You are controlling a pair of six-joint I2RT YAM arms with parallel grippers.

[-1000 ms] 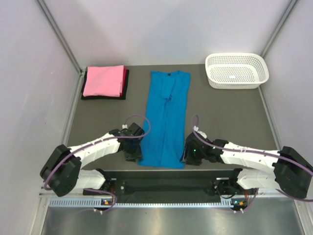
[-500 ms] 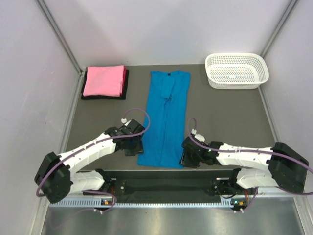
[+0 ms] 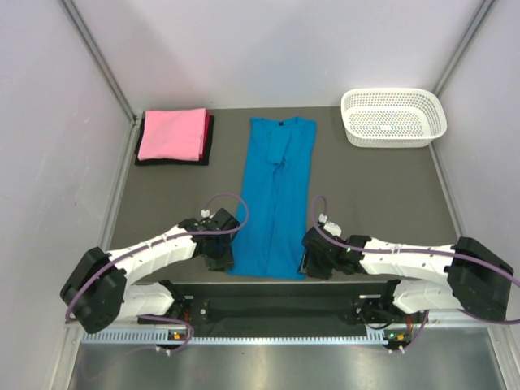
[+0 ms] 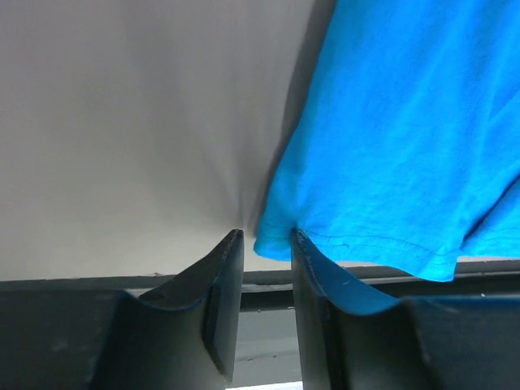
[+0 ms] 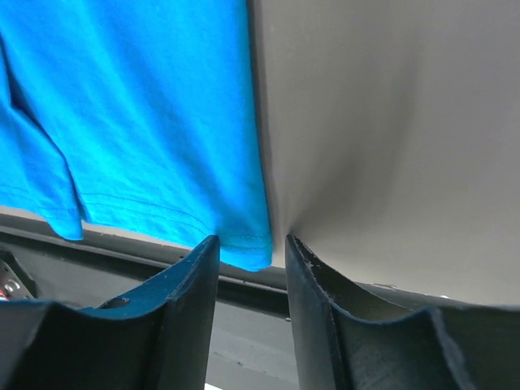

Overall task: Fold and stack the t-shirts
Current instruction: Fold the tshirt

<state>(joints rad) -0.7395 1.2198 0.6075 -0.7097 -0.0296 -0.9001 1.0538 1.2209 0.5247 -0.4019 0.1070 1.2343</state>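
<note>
Turquoise t-shirt [image 3: 276, 195] lies as a long narrow strip mid-way across the table [image 3: 382, 195], collar far, hem at the near edge. Your left gripper [image 4: 266, 237] straddles the hem's left corner: jaws apart, cloth between them, not pinched. Your right gripper [image 5: 250, 242] does likewise at the right corner, jaws apart. Pink t-shirt [image 3: 172, 134] sits folded on the dark t-shirt [image 3: 171, 162], far left.

We see a dark grey table [image 3: 374, 187]. In its middle the turquoise t-shirt [image 3: 275, 203] lies flat as a long narrow strip, its hem reaching the near edge. At the far left lies the dark t-shirt [image 3: 171, 162], folded, with the pink t-shirt [image 3: 172, 134] on top. At the far right stands a white basket [image 3: 394, 138].
</note>
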